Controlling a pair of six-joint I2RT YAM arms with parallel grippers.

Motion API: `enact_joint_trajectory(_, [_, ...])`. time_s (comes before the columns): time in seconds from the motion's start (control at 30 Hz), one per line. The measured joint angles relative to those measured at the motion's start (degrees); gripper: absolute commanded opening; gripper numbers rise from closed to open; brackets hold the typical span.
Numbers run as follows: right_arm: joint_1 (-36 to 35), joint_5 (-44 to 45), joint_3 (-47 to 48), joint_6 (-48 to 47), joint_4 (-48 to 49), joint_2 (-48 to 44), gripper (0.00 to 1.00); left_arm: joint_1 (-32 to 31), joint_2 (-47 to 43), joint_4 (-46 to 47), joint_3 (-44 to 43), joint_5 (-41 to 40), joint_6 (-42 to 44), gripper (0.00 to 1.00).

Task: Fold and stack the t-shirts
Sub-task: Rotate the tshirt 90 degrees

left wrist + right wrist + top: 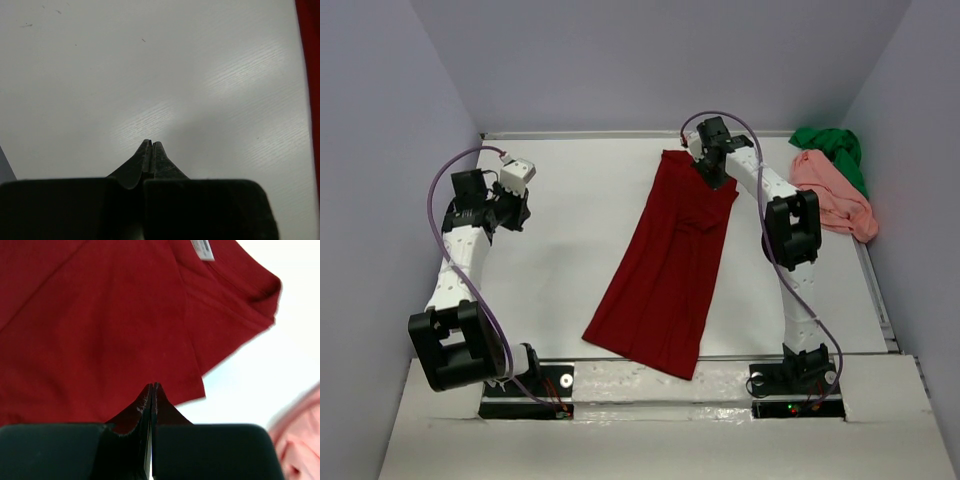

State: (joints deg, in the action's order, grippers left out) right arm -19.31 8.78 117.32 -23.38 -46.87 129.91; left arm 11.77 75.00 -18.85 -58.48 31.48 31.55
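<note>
White tabletop (570, 250), pale walls (670, 60): one shirt laid long, two heaped.
Dark red t-shirt (670, 265) lies mid-table as a long strip; salmon pink t-shirt (835, 195) and green t-shirt (832, 150) are bunched at the far right corner. Soft, light, limp cloth, likely to sag: best pinched at hem corners. Left gripper (151, 143) pressed together over bare table; right gripper (152, 385) pressed together above the red sleeve end, nothing visibly held.

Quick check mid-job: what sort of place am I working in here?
Most likely a lab test cell: white table boxed in by plain walls, left arm and right arm bolted at its near edge, dark red t-shirt spread out.
</note>
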Motion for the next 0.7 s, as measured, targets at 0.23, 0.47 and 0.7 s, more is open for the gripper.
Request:
enact_joint_trajectory(0.23, [0.5, -0.7, 4.96, 0.85, -1.2, 5.95, 0.0, -0.72, 1.09, -0.28, 0.0, -0.02, 0.24, 0.0])
enact_joint_trajectory(0.47, [0.66, -2.99, 4.74, 0.9, -1.88, 6.36, 0.0, -1.77, 1.14, -0.5, 0.0, -0.04, 0.52, 0.0])
enact_joint_trajectory(0.7, [0.81, -4.85, 4.52, 0.79, -2.4, 8.74, 0.0, -2.4, 2.43, -0.92, 0.0, -0.22, 0.72, 0.0])
